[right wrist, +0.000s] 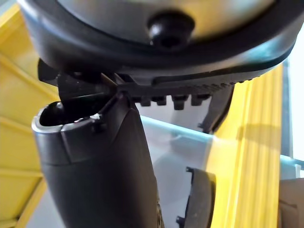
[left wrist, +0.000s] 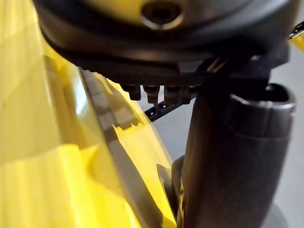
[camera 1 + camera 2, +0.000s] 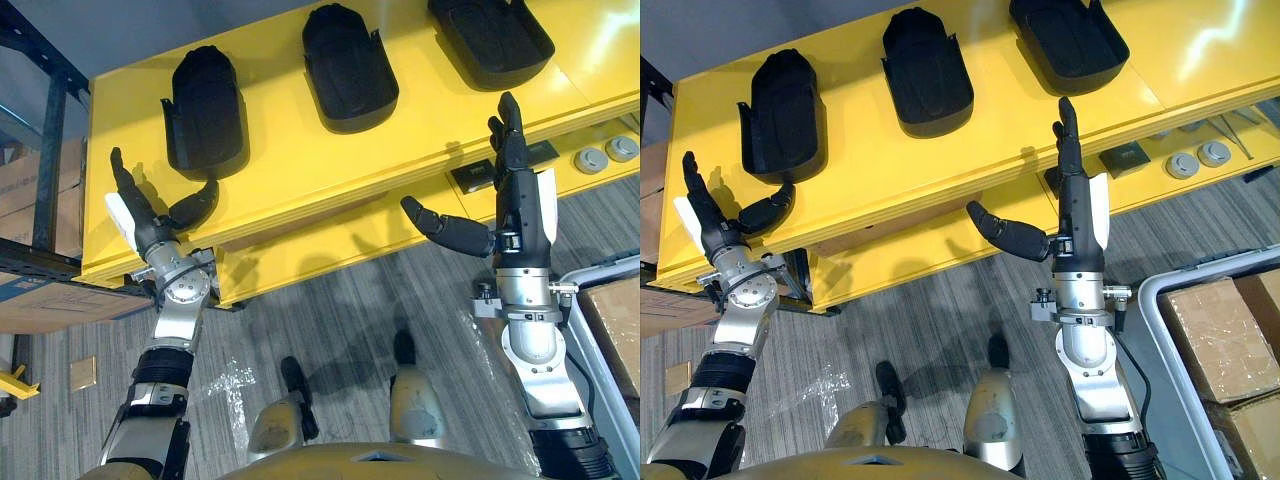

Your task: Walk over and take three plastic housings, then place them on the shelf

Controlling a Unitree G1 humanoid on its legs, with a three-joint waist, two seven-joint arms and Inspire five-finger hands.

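Noted three black moulded plastic housings in a row on top of the glossy yellow shelf (image 3: 290, 165), each apart from its neighbour: left housing (image 3: 205, 105), middle housing (image 3: 345, 65), right housing (image 3: 490, 35), the last partly cut off by the picture's edge. Found none of them in either hand.

Logged left hand (image 3: 155, 235) at the shelf's front left corner, fingers straight and released, thumb spread toward the near end of the left housing, grasping nothing. Cannot tell whether it touches the shelf edge.

Logged right hand (image 3: 515, 195) at the shelf's front edge, below and between the middle and right housings, fingers straight and pointing at the shelf, thumb stuck out sideways to the left, grasping nothing.

Recorded on the lower yellow tier, beside the right hand: two small black boxes and two round grey discs (image 3: 590, 160).

Recorded grey carpet floor (image 3: 330, 310) under the shelf and wrapped brown cardboard boxes (image 3: 1220, 335) at far right.
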